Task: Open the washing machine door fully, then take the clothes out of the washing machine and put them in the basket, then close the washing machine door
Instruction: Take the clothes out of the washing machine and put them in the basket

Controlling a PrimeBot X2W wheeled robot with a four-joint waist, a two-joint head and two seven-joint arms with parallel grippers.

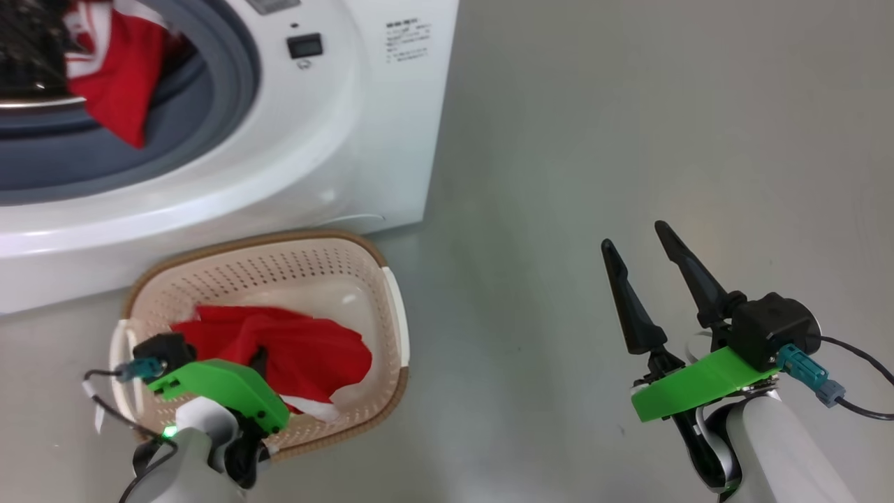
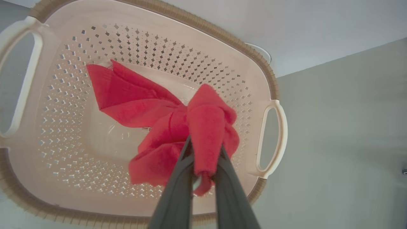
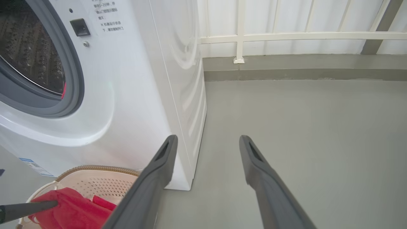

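- Left end effector (image 2: 205, 152), nearly closed, pinches a fold of a red garment (image 2: 143, 105) that drapes down into the basket (image 2: 222, 28).
- Washing machine (image 1: 335, 140) takes up 10 to 12 o'clock in the head view, its opening uncovered.
- On the floor just before it, at 7 o'clock, sits the basket.
- More red clothes (image 1: 115, 77) hang over the drum lip at 11 o'clock, long axis running 12 to 6; the left arm looks nearer.
- Right end effector (image 1: 633, 234), at 4 o'clock, stands wide open and empty.

Basket (image 1: 279, 272) before washing machine (image 1: 377, 126)
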